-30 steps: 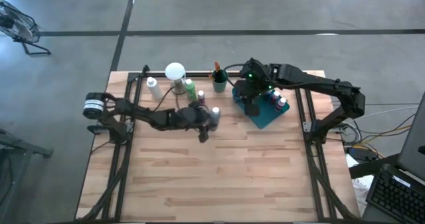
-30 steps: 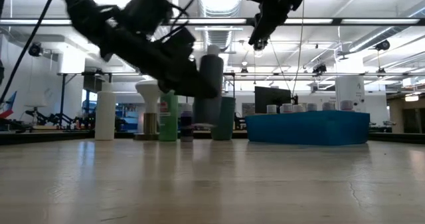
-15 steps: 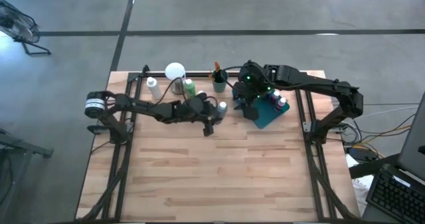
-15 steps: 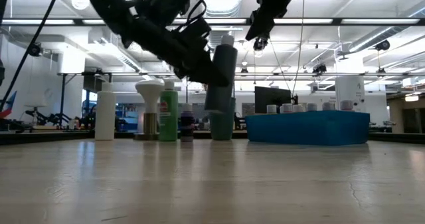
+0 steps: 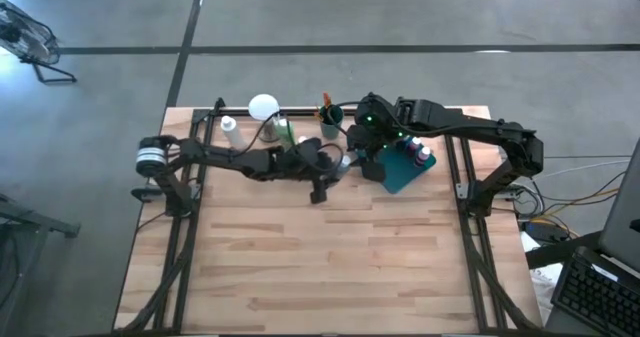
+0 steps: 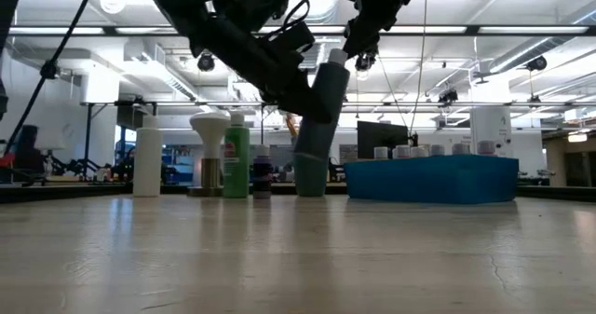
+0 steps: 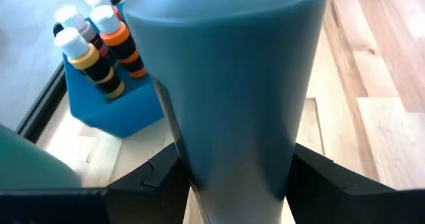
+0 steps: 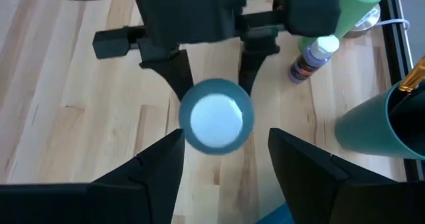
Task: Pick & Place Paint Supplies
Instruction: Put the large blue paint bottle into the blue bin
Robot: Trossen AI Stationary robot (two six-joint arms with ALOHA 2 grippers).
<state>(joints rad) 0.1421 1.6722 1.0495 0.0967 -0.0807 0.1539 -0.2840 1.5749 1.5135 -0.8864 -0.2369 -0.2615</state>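
Observation:
My left gripper (image 5: pixel 335 164) (image 6: pixel 307 100) is shut on a grey-blue, white-capped paint bottle (image 5: pixel 346 160) (image 6: pixel 321 109) (image 7: pixel 226 71), held in the air just left of the teal tray (image 5: pixel 400 177) (image 6: pixel 433 179). Several capped bottles (image 5: pixel 415 152) (image 7: pixel 93 44) stand upright in that tray. My right gripper (image 5: pixel 368 162) (image 6: pixel 363 39) (image 8: pixel 226 159) hangs open right above the held bottle's white cap (image 8: pixel 216 121), touching nothing. My left gripper pinches the bottle's body (image 6: pixel 315 95) about halfway up between its two fingers (image 8: pixel 178 71), one on each side. It reaches in from the table's left, fingers across the bottle. The bottle is lifted clear and tilted, cap toward the tray.
Along the far edge stand a white bottle (image 5: pixel 230 129) (image 6: pixel 147 160), a round white-topped object (image 5: pixel 263 107) (image 6: pixel 209 123), a green bottle (image 5: pixel 285 129) (image 8: pixel 358 1), a small purple bottle (image 6: pixel 262 174) (image 8: pixel 311 58) and a teal cup with brushes (image 5: pixel 330 122) (image 8: pixel 375 127). The near half is bare wood.
My left gripper has carried the bottle toward the table's right, up and closer to the tray, and the bottle has tipped from nearly upright to leaning with its cap toward the tray. My right gripper has shifted slightly left, over the bottle's cap.

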